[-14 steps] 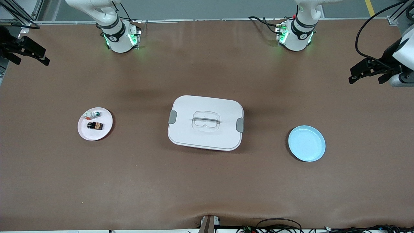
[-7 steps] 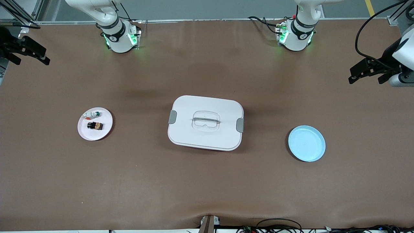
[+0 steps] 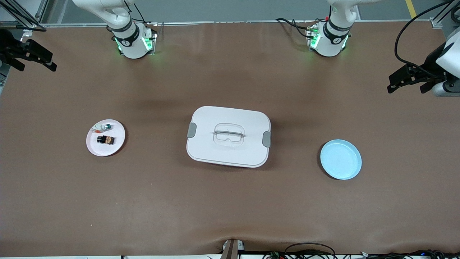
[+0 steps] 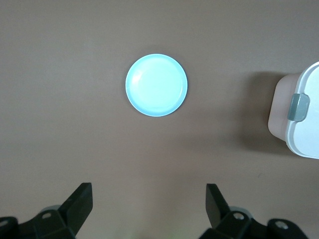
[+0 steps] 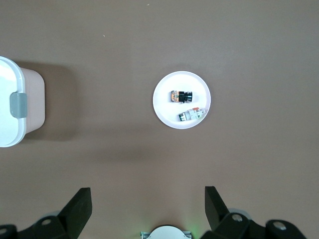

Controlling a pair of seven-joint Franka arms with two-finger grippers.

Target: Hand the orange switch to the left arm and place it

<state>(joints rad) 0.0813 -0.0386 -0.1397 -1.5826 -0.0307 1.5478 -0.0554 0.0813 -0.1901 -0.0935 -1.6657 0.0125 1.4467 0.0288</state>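
The orange switch (image 3: 105, 139) lies on a small white plate (image 3: 107, 149) toward the right arm's end of the table. It also shows in the right wrist view (image 5: 181, 95), on that plate (image 5: 164, 112). The white lidded box (image 3: 228, 136) stands in the middle of the table, and an end of it shows in each wrist view (image 4: 304, 119) (image 5: 12, 109). My right gripper (image 3: 37, 67) is open and empty, high over the right arm's end of the table (image 5: 148, 204). My left gripper (image 3: 406, 89) is open and empty, high over the left arm's end (image 4: 149, 204).
A small white piece with a green tip (image 3: 102, 126) lies beside the switch on the same plate (image 5: 192, 114). A light blue plate (image 3: 340, 159) sits toward the left arm's end, also in the left wrist view (image 4: 156, 85). Cables run along the table's front edge.
My right gripper has shifted very slightly. Nothing else has moved.
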